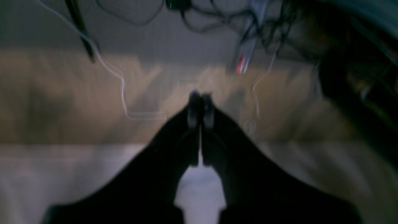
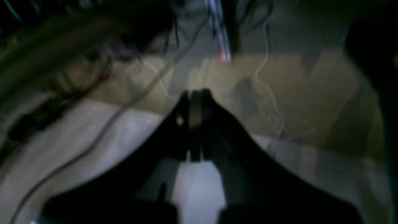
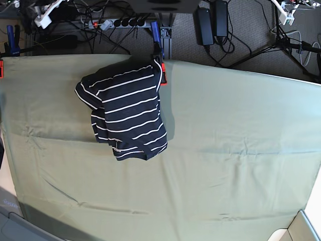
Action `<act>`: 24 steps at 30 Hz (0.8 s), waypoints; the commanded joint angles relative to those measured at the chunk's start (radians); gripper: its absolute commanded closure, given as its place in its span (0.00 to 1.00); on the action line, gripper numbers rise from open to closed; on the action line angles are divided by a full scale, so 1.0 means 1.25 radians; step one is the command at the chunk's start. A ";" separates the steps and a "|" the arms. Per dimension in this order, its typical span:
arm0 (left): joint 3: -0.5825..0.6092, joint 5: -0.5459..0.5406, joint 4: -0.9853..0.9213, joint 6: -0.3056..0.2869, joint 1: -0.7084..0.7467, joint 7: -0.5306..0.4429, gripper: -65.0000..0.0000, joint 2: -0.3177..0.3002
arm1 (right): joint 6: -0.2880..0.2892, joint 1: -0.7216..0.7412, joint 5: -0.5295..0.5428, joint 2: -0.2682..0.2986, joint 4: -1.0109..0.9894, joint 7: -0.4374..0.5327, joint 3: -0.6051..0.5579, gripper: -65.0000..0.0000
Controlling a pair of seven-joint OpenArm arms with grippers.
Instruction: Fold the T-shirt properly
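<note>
Closed left gripper [image 1: 201, 99], seemingly empty, T-shirt [image 3: 125, 110] bunched up

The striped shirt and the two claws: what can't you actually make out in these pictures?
- T-shirt: bunched in the base view, so its sleeves and underside are hidden by its own folds.
- Both wrist views: motion blur smears the background; the shirt appears in neither.
- Left gripper and right gripper: shut, empty; only partly in the base view.

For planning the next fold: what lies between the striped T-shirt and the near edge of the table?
In the base view, only bare olive-green table cloth with a few creases lies between the T-shirt and the near edge; nothing else rests there.
</note>
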 commanded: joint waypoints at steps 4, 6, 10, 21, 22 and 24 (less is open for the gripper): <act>0.064 0.031 -0.090 -0.002 -0.072 -0.004 0.99 -0.009 | 0.049 0.016 -0.066 0.014 -0.068 0.044 -0.079 1.00; 0.121 0.051 -0.136 -0.002 -0.112 -0.011 0.99 -0.009 | 0.044 0.041 -0.084 0.013 -0.109 0.054 -0.110 1.00; 0.233 0.086 -0.243 0.036 -0.203 -0.047 0.99 -0.009 | 0.042 0.107 -0.088 0.009 -0.187 0.063 -0.136 1.00; 0.418 0.102 -0.459 0.051 -0.428 -0.110 0.99 0.029 | 0.005 0.227 -0.141 0.008 -0.309 0.071 -0.137 1.00; 0.425 0.107 -0.464 0.051 -0.438 -0.125 0.99 0.035 | 0.005 0.228 -0.141 0.008 -0.309 0.080 -0.137 1.00; 0.429 0.129 -0.472 0.051 -0.451 -0.137 0.99 0.054 | 0.004 0.229 -0.142 0.008 -0.309 0.110 -0.137 1.00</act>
